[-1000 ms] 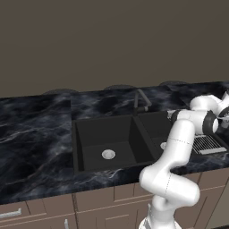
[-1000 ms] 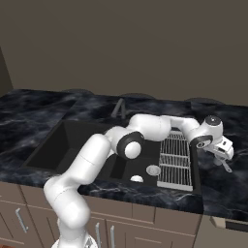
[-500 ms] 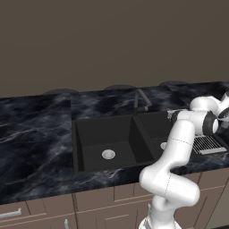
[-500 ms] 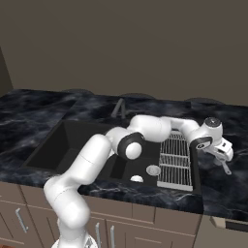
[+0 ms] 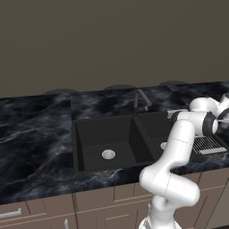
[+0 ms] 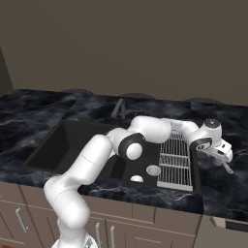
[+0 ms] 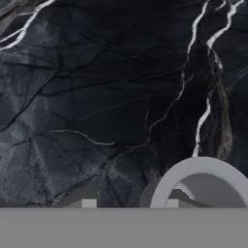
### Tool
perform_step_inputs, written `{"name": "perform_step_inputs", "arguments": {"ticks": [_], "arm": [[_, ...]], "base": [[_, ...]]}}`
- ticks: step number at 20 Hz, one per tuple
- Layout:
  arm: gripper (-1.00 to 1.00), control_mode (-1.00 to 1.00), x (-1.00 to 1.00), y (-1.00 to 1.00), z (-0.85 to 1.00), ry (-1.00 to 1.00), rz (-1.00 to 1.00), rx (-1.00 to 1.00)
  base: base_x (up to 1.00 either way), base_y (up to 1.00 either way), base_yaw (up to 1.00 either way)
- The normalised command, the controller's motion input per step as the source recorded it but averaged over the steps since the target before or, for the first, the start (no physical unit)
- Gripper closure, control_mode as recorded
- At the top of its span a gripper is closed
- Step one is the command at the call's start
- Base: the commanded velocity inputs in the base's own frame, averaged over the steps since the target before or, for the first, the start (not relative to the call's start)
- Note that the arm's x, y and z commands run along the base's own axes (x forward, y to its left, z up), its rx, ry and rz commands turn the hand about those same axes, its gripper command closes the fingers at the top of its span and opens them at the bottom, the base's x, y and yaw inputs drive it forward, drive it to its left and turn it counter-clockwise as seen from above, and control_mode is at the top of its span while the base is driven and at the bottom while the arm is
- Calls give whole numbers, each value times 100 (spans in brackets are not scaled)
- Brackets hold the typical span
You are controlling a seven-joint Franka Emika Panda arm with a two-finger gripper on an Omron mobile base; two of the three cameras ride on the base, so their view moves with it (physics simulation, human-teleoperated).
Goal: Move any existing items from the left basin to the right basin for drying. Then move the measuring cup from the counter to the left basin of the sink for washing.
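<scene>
The measuring cup (image 7: 201, 165), a pale grey ring seen from above, stands on the black marble counter (image 7: 111, 97) right of the sink. My gripper (image 7: 130, 204) hangs just over it. One fingertip (image 7: 171, 203) is inside the rim and the other (image 7: 88, 203) is outside, with a gap left to the cup's wall. From the right base the gripper (image 6: 225, 159) reaches past the rack, with the cup's thin handle (image 6: 227, 167) below it. The mug (image 6: 137, 178) shows as a small white-rimmed shape in the right basin (image 6: 121, 167). The left basin (image 5: 107, 141) holds just its drain.
A wire rack (image 6: 174, 162) lies between the right basin and the cup. The dark faucet (image 5: 139, 100) stands behind the sink's divider. My arm stretches across the right basin and the rack. A broad stretch of counter (image 5: 36, 134) runs left of the sink.
The arm holds almost the same place over the counter right of the rack. The jaws have come closer together around the cup's rim.
</scene>
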Motion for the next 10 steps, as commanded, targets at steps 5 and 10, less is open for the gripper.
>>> {"name": "perform_step_inputs", "arguments": {"ticks": [5, 10], "arm": [[100, -100, 0, 0, 0, 0, 0, 0], [100, -100, 0, 1, 1, 0, 0, 0]], "base": [[0, 0, 0], [0, 0, 0]]}}
